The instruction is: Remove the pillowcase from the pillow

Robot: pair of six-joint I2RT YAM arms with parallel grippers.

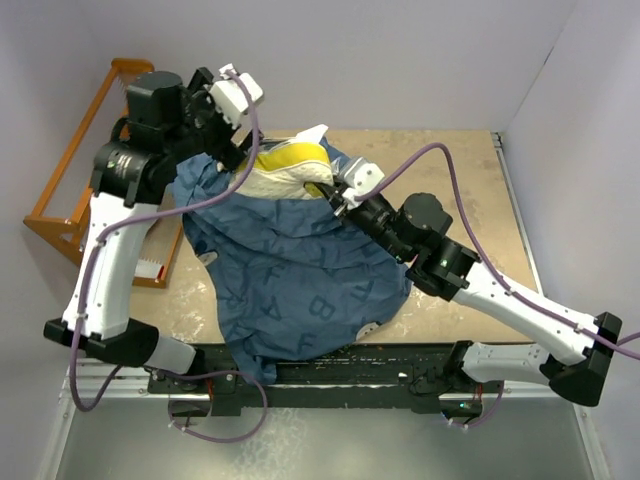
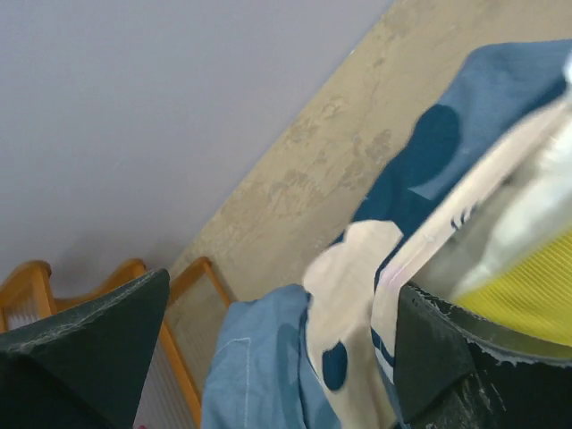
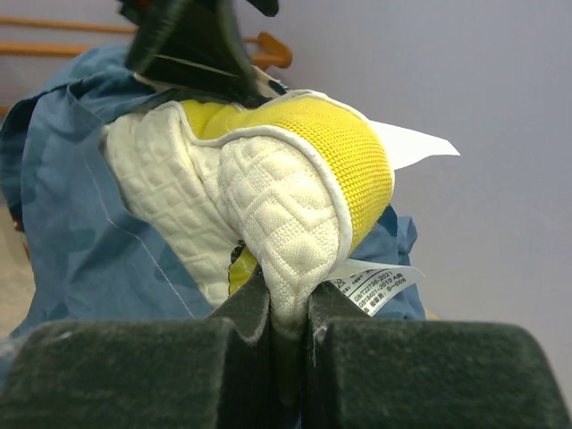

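Note:
The slate-blue pillowcase [image 1: 300, 280] hangs over the table's middle, still around most of the pillow. The pillow's [image 1: 285, 165] cream quilted corner with its yellow edge sticks out at the far end. My right gripper [image 1: 335, 197] is shut on that corner; in the right wrist view [image 3: 290, 304] the quilted pillow [image 3: 295, 197] is pinched between the pads, with a white tag [image 3: 375, 281] beside them. My left gripper [image 1: 238, 165] is over the pillowcase's open end. In the left wrist view [image 2: 281, 357] its jaws stand wide apart with pillowcase fabric [image 2: 259, 366] between them, and the pillow's yellow edge [image 2: 527, 295] shows by the right finger.
An orange wooden rack [image 1: 70, 190] stands off the table's left side, close to the left arm, and shows in the left wrist view [image 2: 192, 277]. Bare tan table [image 1: 450, 170] lies to the right. Grey walls enclose the back and right.

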